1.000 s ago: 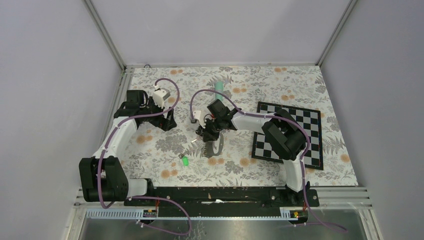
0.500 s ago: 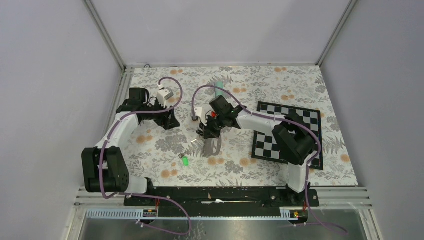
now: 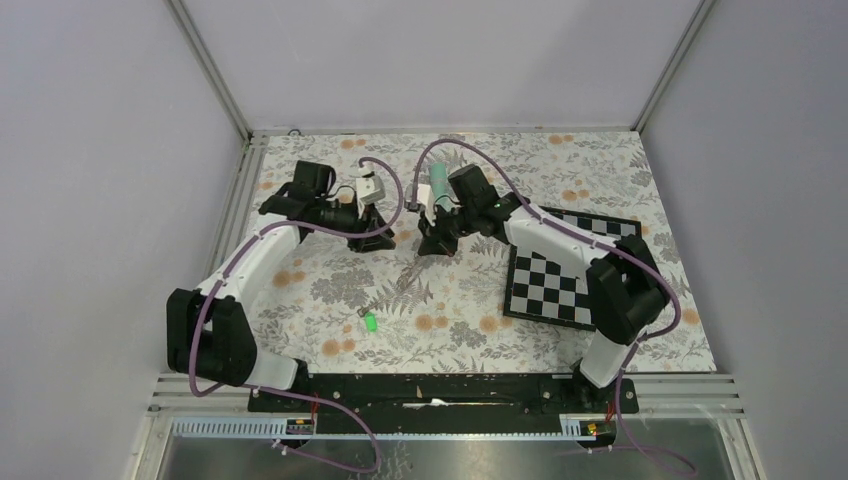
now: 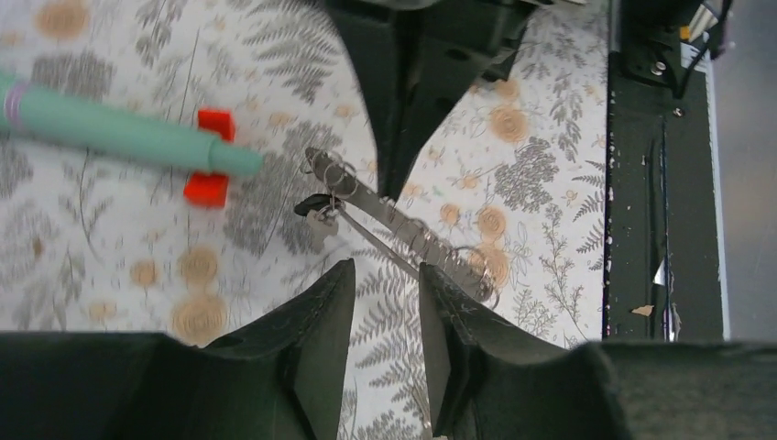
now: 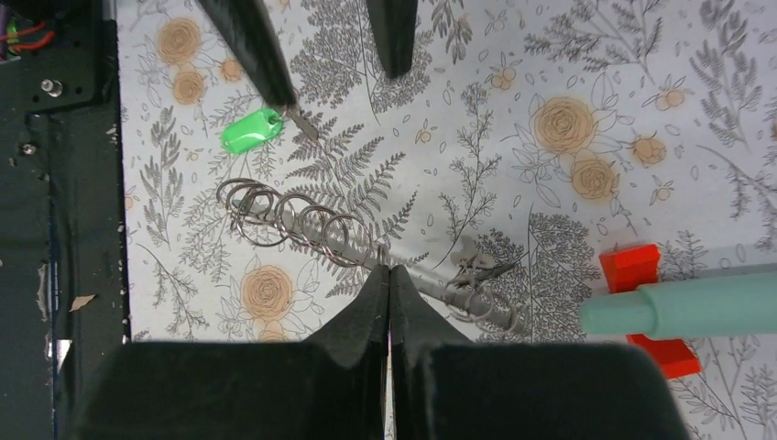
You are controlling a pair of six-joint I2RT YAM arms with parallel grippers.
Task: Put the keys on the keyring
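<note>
Floral cloth [image 3: 600, 170] covers the table, and over it my right gripper [image 5: 389, 270] is pinched tight on the keyring [image 5: 353, 247], just beside the teal stick [image 5: 678, 307]. The left gripper [image 4: 385, 298] faces the keyring, fingers a narrow gap apart and gripping nothing. The green key [image 5: 249, 130] lies loose on the cloth, nearer the bases, and I can't pick out the plain key. So I judge this as presenting the keyring, and next the left must take it from the right gripper.

Plain pale-grey walls [image 3: 100, 150] close round the floral-covered table [image 3: 600, 160] on three sides. Aluminium posts [image 3: 210, 70] rise from its far corners. A chequered board [image 3: 545, 295] lies on its right half.
</note>
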